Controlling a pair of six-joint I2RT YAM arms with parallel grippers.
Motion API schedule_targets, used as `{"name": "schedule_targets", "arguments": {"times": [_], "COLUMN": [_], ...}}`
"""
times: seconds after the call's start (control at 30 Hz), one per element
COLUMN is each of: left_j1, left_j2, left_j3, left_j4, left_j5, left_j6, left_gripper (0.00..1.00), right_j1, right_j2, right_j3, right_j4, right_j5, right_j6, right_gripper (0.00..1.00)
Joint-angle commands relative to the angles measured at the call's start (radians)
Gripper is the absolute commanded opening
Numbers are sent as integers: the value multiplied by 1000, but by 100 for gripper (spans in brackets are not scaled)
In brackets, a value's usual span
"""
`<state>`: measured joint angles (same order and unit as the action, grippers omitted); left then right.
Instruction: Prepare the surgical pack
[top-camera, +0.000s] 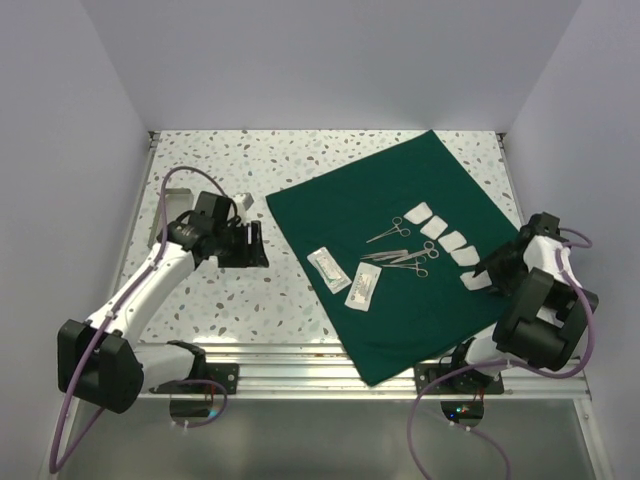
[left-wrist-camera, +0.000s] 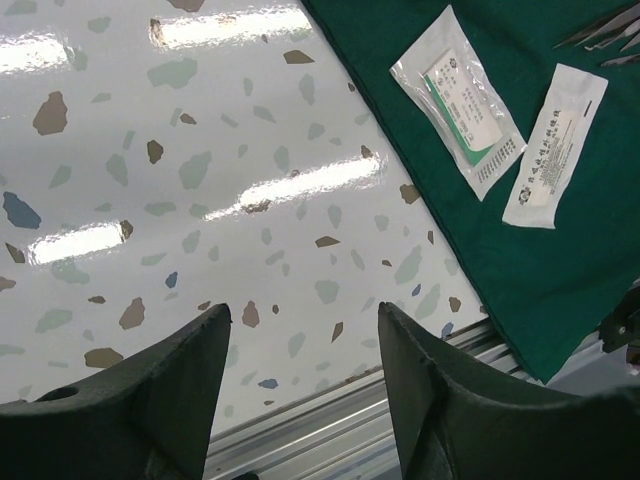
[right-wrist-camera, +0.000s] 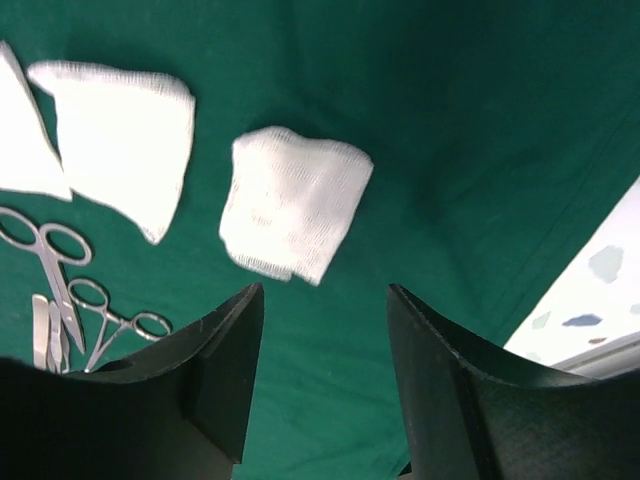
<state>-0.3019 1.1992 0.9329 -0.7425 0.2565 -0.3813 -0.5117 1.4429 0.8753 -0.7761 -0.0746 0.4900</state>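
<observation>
From above, the left hand (top-camera: 250, 244) hangs open and empty over the speckled worktop (top-camera: 275, 300), with the green drape (top-camera: 340, 205) spread just to its right. The right hand (top-camera: 487, 271) gapes, holding nothing, above the drape's edge. The left wrist view shows white packets (left-wrist-camera: 460, 100) ahead and to the right of the parted fingers. In the right wrist view, gauze squares (right-wrist-camera: 295, 205) and steel instruments (right-wrist-camera: 55, 265) lie ahead.

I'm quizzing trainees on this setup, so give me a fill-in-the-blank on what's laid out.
The spread drape is dark ___. On it lie ___ sealed white packets. The left gripper hangs over the speckled ___. The right gripper has its jaws ___ near a gauze pad.
Missing: green; two; table; open.
</observation>
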Motion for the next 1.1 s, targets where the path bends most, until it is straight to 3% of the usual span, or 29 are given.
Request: {"name": "schedule_targets", "arguments": {"times": [0.0, 0.47, 1.07], "left_j1": [-20, -94, -94], "left_j2": [20, 91, 102], "left_j3": [-8, 40, 32], "left_j4": [49, 40, 45], "left_j5": [12, -26, -25], "left_j6": [53, 91, 90], "left_gripper": [64, 64, 64], "right_j1": [-46, -71, -88], "right_j2": [19, 28, 80], "right_j3": [14, -39, -52], "right_j4": [63, 141, 213], "right_j5": [-27, -79, -82], "right_j6": [-77, -82, -76], "right_gripper": [55, 38, 37]}}
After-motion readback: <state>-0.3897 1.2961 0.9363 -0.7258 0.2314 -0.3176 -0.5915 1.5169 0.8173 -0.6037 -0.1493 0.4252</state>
